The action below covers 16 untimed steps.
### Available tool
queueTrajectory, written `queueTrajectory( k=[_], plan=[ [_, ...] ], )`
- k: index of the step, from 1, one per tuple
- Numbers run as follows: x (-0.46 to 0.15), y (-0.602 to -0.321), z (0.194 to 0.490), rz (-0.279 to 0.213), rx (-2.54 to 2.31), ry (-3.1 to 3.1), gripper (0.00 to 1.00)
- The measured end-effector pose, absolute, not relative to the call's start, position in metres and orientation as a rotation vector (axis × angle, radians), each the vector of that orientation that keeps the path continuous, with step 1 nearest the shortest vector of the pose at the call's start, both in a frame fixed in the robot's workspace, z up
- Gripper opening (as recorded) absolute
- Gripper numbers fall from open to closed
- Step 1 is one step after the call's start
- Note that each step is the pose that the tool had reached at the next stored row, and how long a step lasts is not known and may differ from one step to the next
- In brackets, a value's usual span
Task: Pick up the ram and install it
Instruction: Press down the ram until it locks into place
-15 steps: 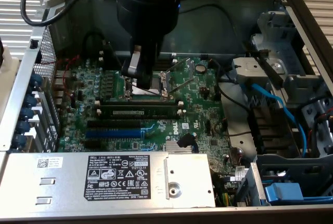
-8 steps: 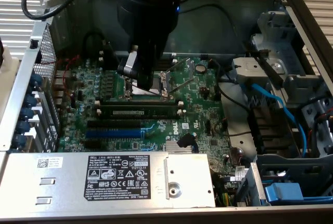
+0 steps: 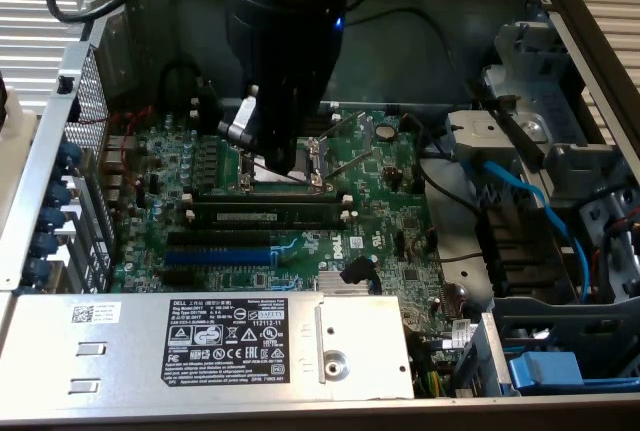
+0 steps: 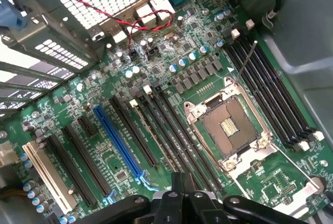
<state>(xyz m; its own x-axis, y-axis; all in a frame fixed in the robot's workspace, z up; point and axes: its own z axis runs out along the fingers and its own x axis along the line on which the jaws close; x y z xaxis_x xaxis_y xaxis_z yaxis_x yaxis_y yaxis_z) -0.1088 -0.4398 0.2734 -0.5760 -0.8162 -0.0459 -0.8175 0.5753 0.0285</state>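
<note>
Inside the open computer case (image 3: pixel 560 21) lies a green motherboard (image 3: pixel 385 206), with the ram (image 3: pixel 265 215) seated in a slot between white end clips (just beside the blue slot (image 3: pixel 218 253)). Above the CPU socket (image 4: pixel 229 126) hangs the gripper (image 4: pixel 179 195), fingers closed together, holding nothing.

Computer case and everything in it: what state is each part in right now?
Computer case: side open.
Memory stick: standing in a slot, not held.
Processor socket: empty, lever raised.
Blue slot: empty.
Gripper: shut, holding nothing.
</note>
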Motion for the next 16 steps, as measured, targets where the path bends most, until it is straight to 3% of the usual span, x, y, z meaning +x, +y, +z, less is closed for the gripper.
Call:
queueTrajectory(
  k=[16],
  plan=[
    [-0.1088,-0.4398,0.2708,0.066,-1.037,2.929,0.11]
  ],
)
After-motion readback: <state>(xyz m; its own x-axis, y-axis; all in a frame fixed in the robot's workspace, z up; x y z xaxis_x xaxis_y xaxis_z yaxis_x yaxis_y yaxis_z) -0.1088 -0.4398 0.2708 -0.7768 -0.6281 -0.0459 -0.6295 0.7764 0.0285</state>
